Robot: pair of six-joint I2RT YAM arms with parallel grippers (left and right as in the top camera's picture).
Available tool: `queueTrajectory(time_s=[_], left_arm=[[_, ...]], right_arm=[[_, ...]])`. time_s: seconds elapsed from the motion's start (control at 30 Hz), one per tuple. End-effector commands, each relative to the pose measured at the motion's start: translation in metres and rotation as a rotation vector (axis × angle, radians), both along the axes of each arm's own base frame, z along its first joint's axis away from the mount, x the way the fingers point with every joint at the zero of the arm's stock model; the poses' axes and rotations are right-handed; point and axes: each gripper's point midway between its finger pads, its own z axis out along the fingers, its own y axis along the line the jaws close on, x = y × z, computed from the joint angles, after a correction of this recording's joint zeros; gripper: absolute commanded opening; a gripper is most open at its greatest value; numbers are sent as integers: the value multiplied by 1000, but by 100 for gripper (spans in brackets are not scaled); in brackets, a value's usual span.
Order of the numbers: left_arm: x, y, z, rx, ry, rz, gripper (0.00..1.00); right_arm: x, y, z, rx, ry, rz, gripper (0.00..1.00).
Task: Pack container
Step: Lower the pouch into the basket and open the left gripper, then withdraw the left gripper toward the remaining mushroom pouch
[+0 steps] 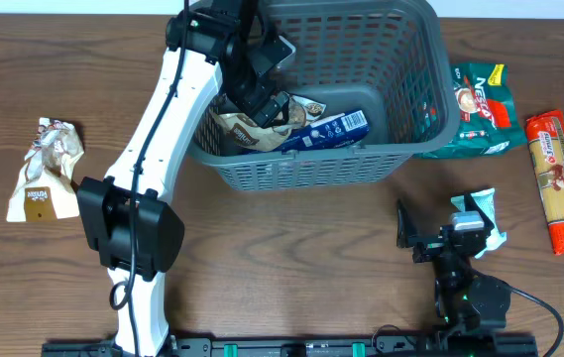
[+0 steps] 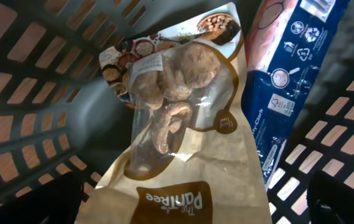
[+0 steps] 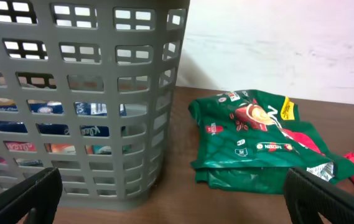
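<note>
The dark grey slotted container (image 1: 306,167) stands at the table's far middle; its wall fills the left of the right wrist view (image 3: 83,93). Inside lie a brown mushroom packet (image 1: 245,129) (image 2: 183,118) and a blue packet (image 1: 329,129) (image 2: 282,81). My left gripper (image 1: 262,102) (image 2: 195,196) is down inside the container, open, its fingers wide on either side of the brown packet's near end. My right gripper (image 1: 440,226) (image 3: 173,193) is open and empty, low over the table at the front right, facing the container's corner.
A green coffee bag (image 1: 480,109) (image 3: 257,137) lies right of the container. An orange pasta packet (image 1: 562,180) lies at the far right. A white and teal packet (image 1: 487,216) lies beside my right gripper. A brown and white packet (image 1: 47,171) lies at the left.
</note>
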Motion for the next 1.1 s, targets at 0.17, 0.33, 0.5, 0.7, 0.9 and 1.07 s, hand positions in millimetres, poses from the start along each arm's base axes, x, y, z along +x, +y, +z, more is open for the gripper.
queueTrajectory(time_s=[0.17,0.33,0.5,0.7,0.9,1.07], left_arm=[[4,-17,18,-108,-37,-37,99],[5,-25,63,-187,-142,-57,99],[1,-20,134,-250,-340,-64,99],[-5,17,221,-279,-582,98,98],[-10,92,252,-166,-681,432,99],[-23,165,234,14,-629,734,99]], right_arm=[[0,-2,0,-12,-2,-8,99],[0,-2,0,-12,-2,-8,99],[0,-2,0,-12,-2,-7,99],[0,-2,0,-12,-2,-8,99],[0,-2,0,-12,-2,-8,99],[0,-2,0,-12,-2,-8,99]])
